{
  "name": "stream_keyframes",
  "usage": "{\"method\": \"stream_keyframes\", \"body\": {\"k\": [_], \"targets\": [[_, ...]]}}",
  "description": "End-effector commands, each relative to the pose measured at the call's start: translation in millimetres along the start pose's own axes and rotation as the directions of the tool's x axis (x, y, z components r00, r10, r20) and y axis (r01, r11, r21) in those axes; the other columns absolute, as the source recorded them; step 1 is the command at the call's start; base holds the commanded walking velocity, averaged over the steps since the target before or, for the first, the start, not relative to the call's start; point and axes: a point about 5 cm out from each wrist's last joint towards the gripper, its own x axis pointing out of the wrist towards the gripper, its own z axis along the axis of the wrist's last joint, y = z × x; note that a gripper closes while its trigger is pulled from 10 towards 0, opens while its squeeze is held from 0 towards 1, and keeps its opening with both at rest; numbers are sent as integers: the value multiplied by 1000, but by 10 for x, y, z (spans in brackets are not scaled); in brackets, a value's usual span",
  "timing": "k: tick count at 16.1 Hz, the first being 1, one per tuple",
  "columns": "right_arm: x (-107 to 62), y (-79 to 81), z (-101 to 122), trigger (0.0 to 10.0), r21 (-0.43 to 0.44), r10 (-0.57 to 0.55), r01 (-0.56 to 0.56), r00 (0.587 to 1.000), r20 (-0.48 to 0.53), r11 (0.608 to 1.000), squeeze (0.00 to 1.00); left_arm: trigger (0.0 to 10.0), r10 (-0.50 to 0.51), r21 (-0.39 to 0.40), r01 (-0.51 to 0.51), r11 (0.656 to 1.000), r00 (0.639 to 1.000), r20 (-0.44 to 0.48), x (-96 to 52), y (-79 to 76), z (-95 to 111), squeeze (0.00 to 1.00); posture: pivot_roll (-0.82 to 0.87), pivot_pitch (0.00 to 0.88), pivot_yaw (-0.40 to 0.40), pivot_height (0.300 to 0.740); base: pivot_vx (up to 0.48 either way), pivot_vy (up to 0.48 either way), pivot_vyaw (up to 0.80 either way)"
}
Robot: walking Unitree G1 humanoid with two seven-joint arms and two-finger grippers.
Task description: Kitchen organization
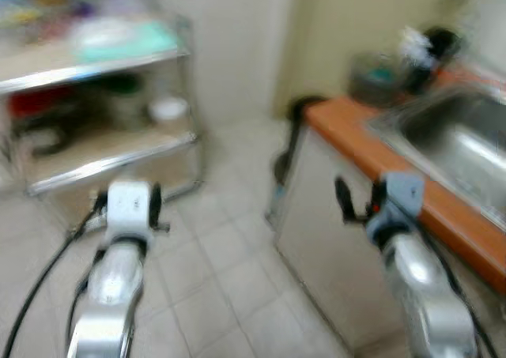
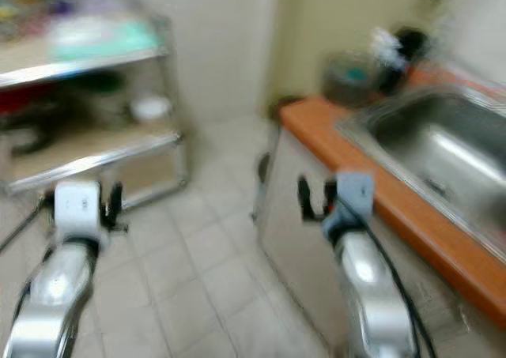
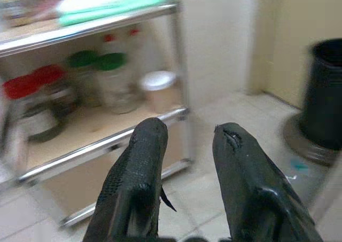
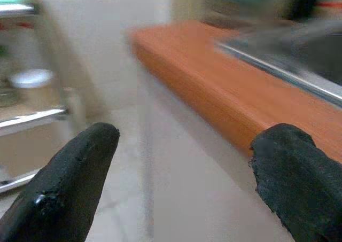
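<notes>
1. Head views, blurred throughout. Metal shelf rack (image 1: 103,97) at 10 o'clock, against a pale wall on a tiled floor (image 1: 229,271). Top shelf carrying a teal flat item (image 1: 126,40) and colourful blurred things; middle shelf holding dark and red items plus a small white bowl or tub (image 1: 168,107). Orange-edged tabletop (image 1: 395,176) running from 1 to 4 o'clock, with a steel sink (image 1: 458,141) set into it. Grey bowl-like item (image 1: 378,77) and a dark object with something white (image 1: 427,48) at 1 o'clock behind the sink. Dark round item (image 1: 288,137) on the floor at the tabletop's far corner.
2. Same views: left end effector (image 1: 130,204) at 8 o'clock, raised over the floor in front of the rack, fingers too blurred to judge here. Right end effector (image 1: 360,200) at 4 o'clock, beside the cabinet front below the tabletop.
3. Left wrist view: two black fingers (image 3: 141,172) set narrowly apart, holding nothing, aimed at the rack's middle shelf with red-lidded (image 3: 32,79) and green-lidded jars (image 3: 109,65) and a white-lidded tub (image 3: 157,87). Black bin (image 3: 326,98) standing on the floor beyond.
4. Right wrist view: black fingers (image 4: 69,172) spread wide, empty, with the orange tabletop edge between them and the sink rim behind.
</notes>
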Motion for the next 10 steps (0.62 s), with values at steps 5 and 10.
{"method": "stream_keyframes", "body": {"k": [5,10], "targets": [[23,-12,40,10000,-24,-12,12,1000,8,1000,1000,10000,-17,1,17,1000,1000,-17,-2,-62,-17,0,-44,0,9,740,0,0,-800],[21,-11,12,10000,-29,-20,20,1000,-5,999,1000,10000,-36,2,36,999,999,-14,31,-109,-12,0,-46,0,7,740,0,0,-800]]}}
